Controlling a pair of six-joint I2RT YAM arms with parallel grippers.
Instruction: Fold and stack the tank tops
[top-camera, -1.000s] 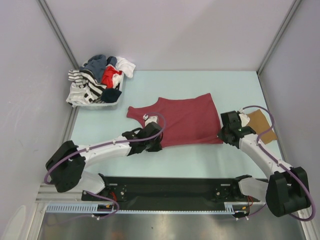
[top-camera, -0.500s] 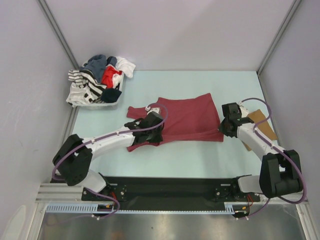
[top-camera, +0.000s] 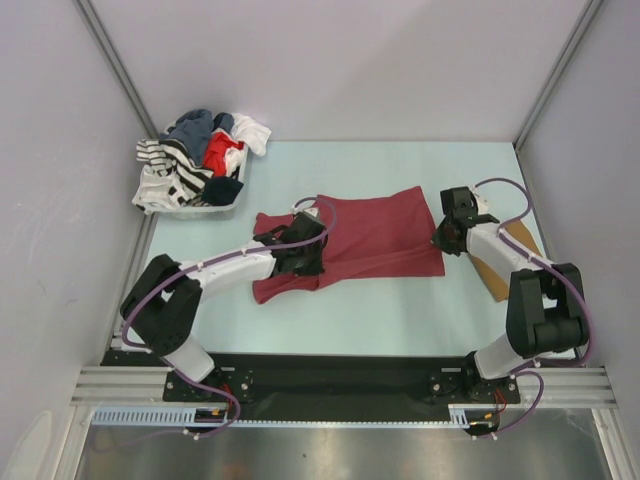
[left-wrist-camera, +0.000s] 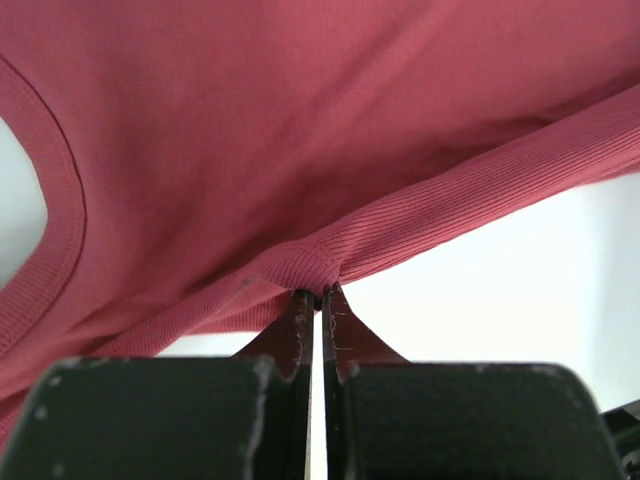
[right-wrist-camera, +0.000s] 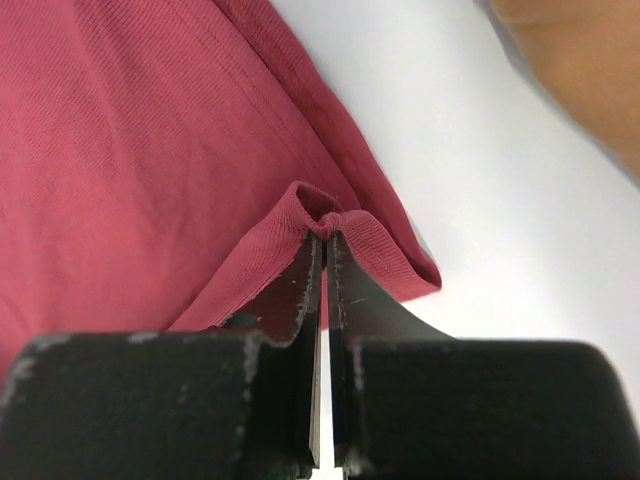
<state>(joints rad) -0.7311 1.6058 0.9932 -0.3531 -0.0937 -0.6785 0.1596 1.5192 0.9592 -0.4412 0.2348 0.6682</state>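
Two tank tops in view, one spread out and one partly hidden.

Far left, on the pale green table (top-camera: 400, 320): a white basket (top-camera: 232, 200) heaped with mixed clothes (top-camera: 195, 165), striped, grey-blue, red and white. Sits well apart from both arms.

Left of centre: the left gripper (top-camera: 306, 258), low over the cloth and pressed together on a ribbed edge of the maroon tank top (top-camera: 380, 232). From the left wrist, black fingertips (left-wrist-camera: 300, 325) with only a sliver between them. Nip a small pucker of ribbed trim at the very tips, with a curved band of armhole or neckline off to the left.

Centre: the maroon top itself. Lies across the middle of the table, straps to the left and hem to the right. Doubled and bunched at its near-left part beneath the left wrist, with a raised fold along its near side to the right gripper.

Right of centre: the right gripper (top-camera: 442, 238), at the right-hand hem edge, likewise clamped tight on the cloth. From the right wrist, a fold of hem pinched between the fingertips (right-wrist-camera: 350, 290), with pale table beyond.

Far right: the tan-brown tank top (top-camera: 497, 278). Lies flat near the table's right edge, partly under the right arm, near the maroon hem but apart from it.
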